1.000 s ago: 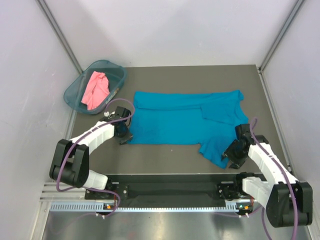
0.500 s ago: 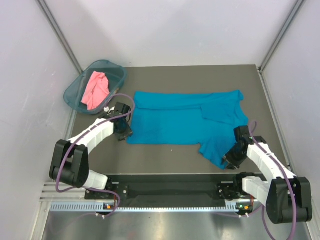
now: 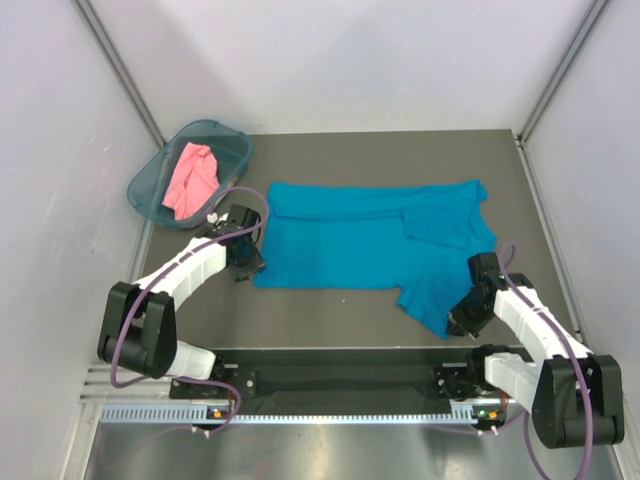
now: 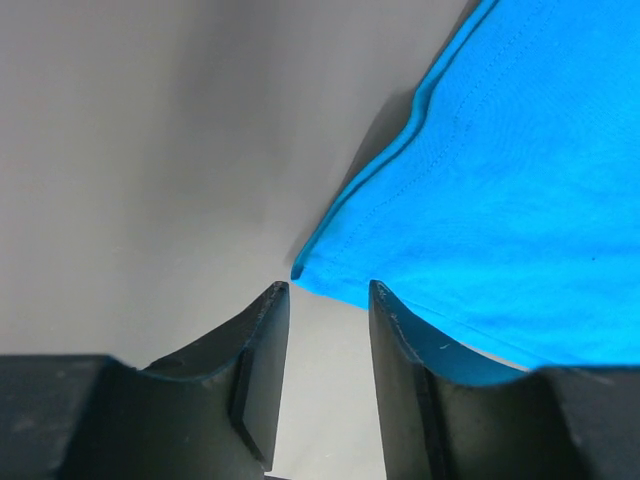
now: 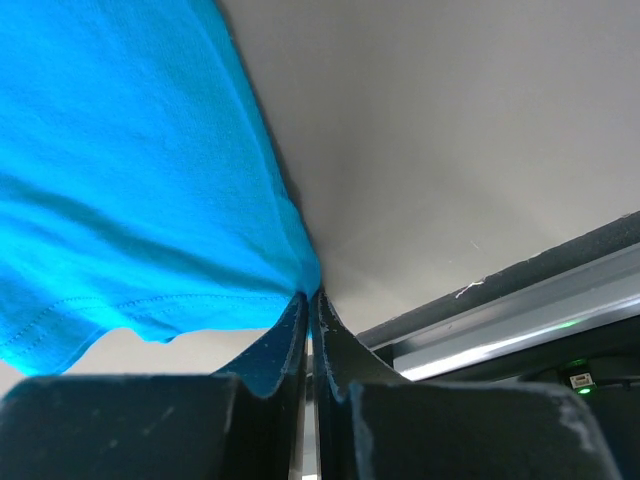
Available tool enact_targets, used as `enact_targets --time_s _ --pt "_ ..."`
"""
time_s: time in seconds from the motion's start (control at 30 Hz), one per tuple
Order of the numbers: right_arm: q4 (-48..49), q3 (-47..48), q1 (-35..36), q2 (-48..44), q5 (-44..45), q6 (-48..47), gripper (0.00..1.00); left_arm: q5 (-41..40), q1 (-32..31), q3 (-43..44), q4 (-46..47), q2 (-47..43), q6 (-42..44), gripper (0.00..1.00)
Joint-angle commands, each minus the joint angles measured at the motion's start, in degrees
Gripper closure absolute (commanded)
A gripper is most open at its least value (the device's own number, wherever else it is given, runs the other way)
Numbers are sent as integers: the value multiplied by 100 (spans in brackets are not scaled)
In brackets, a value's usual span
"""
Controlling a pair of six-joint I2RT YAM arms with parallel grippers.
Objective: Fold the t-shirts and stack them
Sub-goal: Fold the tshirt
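Cloth of a teal shirt [image 3: 350,240] is seen spread flat on the dark desk [image 3: 330,310], its long side running left to right. A flap is folded in over its far-right part, and a sleeve is left sticking out from its near-right part toward the arm bases. A pink shirt [image 3: 190,180] is found crumpled inside a teal basket [image 3: 240,160], which is set just beyond the teal shirt's far-left corner and apart from it, so the two shirts are not touching. The left pincer [image 3: 248,268] is held low at the teal shirt's near-left corner. In the left wrist view the pincer [image 4: 322,300] is shown partly open, with a clear gap between the jaws, and nothing is gripped. The pointed corner of the teal shirt [image 4: 500,200] is placed just ahead of that gap, and the hem is seen running off past the right-hand jaw; whether that jaw is touching the cloth cannot be told. The right pincer [image 3: 458,325] is placed at the near edge of the teal shirt's protruding sleeve. In the right wrist view the pincer [image 5: 312,300] is shown fully closed, and a fold of the teal shirt [image 5: 130,180] is pinched between the jaws, the cloth being drawn up into a point where it is caught. Bare desk is seen to the right of that pinch.
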Motion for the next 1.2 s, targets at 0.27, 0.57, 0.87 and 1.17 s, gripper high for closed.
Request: enact_targets --time_s 0.27,0.57,0.87,1.17 --pt "-17 509 -23 -445 213 -510 100 130 76 110 164 351 -22 56" --pt "-97 834 -23 -515 265 -722 100 174 76 -74 251 553 -224 58" --pt "-184 1001 -32 -463 396 -801 100 60 76 67 190 888 -277 59" --pt "-483 1361 -32 -532 485 -932 100 -54 76 119 68 1090 -233 100"
